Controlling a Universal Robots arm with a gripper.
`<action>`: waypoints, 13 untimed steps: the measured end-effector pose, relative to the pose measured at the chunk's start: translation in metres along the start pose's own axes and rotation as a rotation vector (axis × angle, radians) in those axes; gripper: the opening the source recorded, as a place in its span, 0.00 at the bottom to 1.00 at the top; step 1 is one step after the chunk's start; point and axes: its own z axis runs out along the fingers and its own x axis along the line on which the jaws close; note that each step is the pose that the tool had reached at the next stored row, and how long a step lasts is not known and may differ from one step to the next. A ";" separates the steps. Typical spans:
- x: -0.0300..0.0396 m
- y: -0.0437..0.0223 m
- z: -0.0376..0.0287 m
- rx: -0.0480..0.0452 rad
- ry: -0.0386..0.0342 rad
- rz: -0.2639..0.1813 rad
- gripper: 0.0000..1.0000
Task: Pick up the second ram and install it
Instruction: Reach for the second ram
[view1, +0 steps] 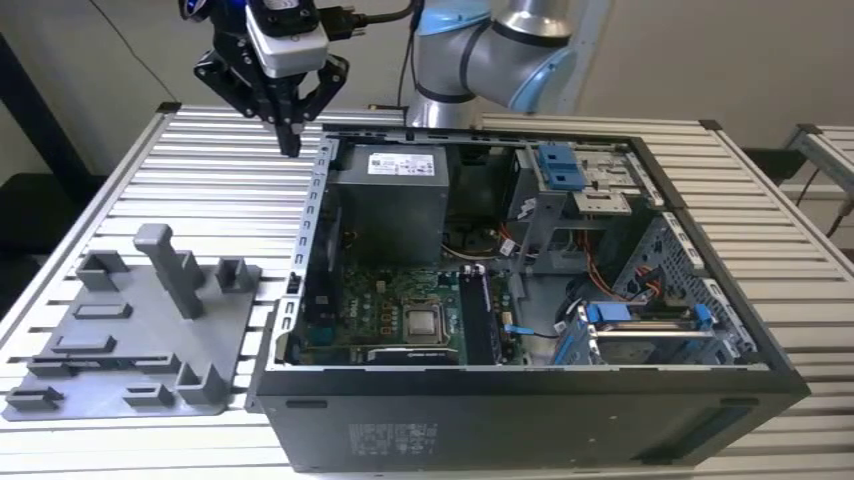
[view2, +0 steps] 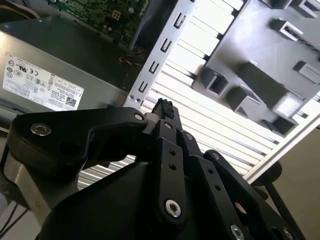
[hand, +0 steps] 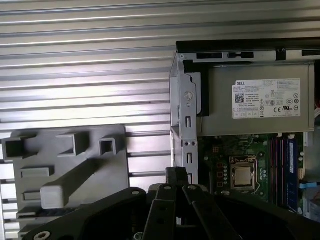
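My gripper (view1: 290, 148) hangs above the slatted table, just outside the back corner of the open computer case (view1: 320, 200) on the exterior view's left. Its black fingers are shut tip to tip, with nothing between them, as both wrist views show at the fingertips (view2: 164, 109) (hand: 176, 175). The second ram is visible in the first wrist view. The long motherboard slots (view1: 477, 315) (hand: 282, 170) lie inside the case beside the processor socket (view1: 424, 322). The grey holder fixture (view1: 134, 340) (hand: 65, 165) lies on the table beside the case.
The grey power supply (view1: 387, 200) (hand: 260, 107) fills the case's back corner near the gripper. A drive cage with blue clips (view1: 567, 175) and loose cables (view1: 614, 285) occupy the case's other side. The fixture carries a tall post (view1: 171, 265).
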 end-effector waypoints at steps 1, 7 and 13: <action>0.0008 -0.0001 0.0000 -0.0001 -0.0001 0.000 0.11; 0.0055 -0.0004 0.0001 -0.0001 -0.0001 0.000 0.11; 0.0108 -0.0008 0.0001 0.0000 0.0000 0.000 0.11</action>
